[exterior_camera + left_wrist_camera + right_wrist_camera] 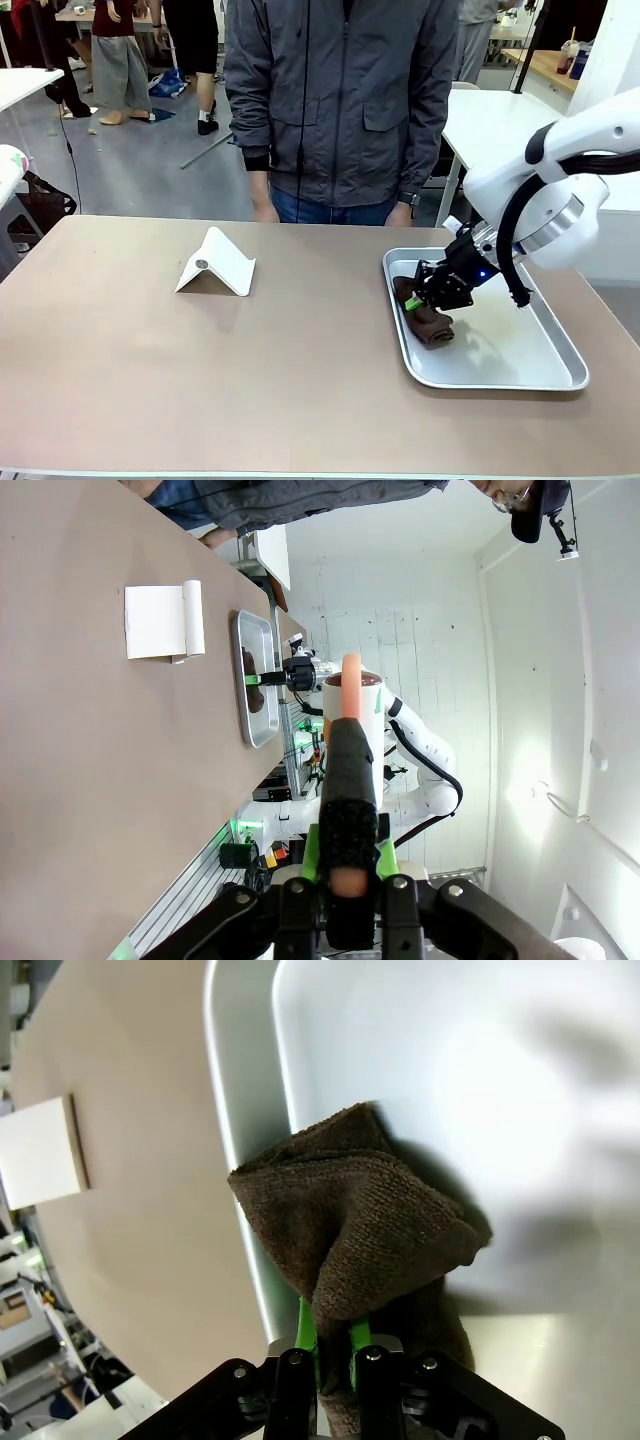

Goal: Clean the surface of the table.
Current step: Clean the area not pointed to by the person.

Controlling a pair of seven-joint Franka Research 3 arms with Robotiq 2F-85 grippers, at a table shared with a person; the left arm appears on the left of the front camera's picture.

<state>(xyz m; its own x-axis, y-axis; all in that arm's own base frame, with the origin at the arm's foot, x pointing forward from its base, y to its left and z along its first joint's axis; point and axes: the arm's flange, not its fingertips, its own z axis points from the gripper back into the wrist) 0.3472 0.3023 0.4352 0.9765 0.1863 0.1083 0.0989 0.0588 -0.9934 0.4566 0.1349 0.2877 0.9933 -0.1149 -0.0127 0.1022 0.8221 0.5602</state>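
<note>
Brown terry cloth [428, 322] lies in the metal tray [500, 378], at its left end; the tray sits on the robot's right part of the table [150, 380]. Right gripper [418, 302] is down on it w/ jaws clenched on a fold. The wrist view shows the green pads pinching the fabric, and the rest of the cloth seems to rest on the tray floor. So it is grasped but not yet lifted out, as far as I can judge.

Left gripper [347, 845] is well apart from the tray, jaws clamped on a long black stick [348, 770] w/ an orange-pink end. What tool it is, I cannot tell.

Progress: early, I think. The cloth does not touch the tan top at all. The top shows no clear stains, so I cannot say where the dirt is. A white folded stand [218, 262] sits left of centre. The person [335, 100] stands at the far edge, hands low.

Left to do, prob.: lift the cloth over the tray rim, put it on the tan surface & wipe across, maybe around the stand.
</note>
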